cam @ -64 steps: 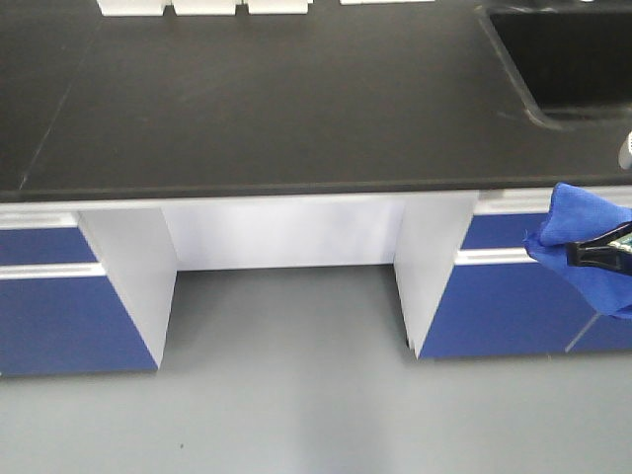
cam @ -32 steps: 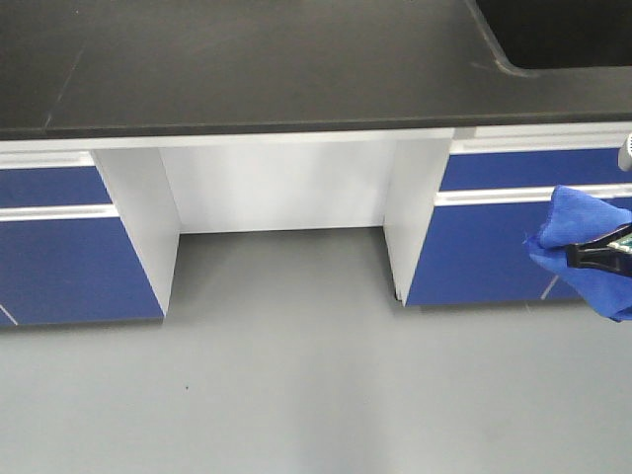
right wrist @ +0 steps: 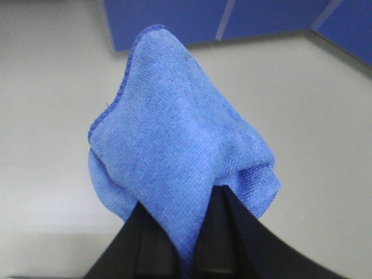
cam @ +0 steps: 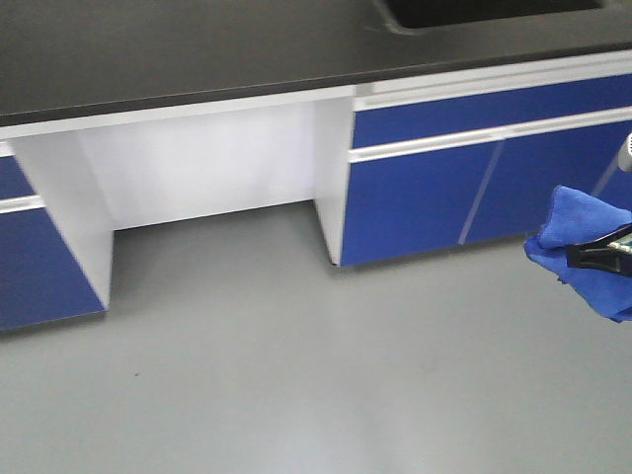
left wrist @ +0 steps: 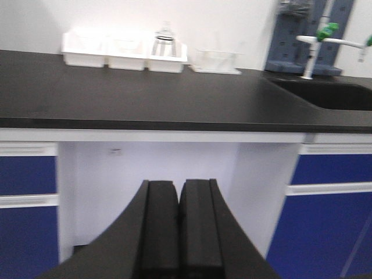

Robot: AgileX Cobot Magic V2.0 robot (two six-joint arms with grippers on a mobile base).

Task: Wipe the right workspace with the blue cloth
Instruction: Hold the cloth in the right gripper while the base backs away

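The blue cloth (cam: 585, 247) hangs bunched in my right gripper (cam: 577, 258) at the right edge of the front view, held in the air in front of the blue cabinets. In the right wrist view the gripper (right wrist: 178, 197) is shut on the cloth (right wrist: 180, 128), with grey floor below it. My left gripper (left wrist: 178, 185) is shut and empty, and points at the recess under the black countertop (left wrist: 145, 99). The left gripper does not show in the front view.
The black countertop (cam: 178, 54) runs along the top, with a white knee recess (cam: 197, 163) and blue cabinets (cam: 444, 188) below. A sink (left wrist: 331, 96) with a faucet (left wrist: 317, 43) is at the right. White trays (left wrist: 125, 52) stand at the back. Grey floor (cam: 296, 355) fills the foreground.
The counter has slid up and to the left in the front view, and more floor shows. The right gripper still holds the cloth at the same spot in the frame.
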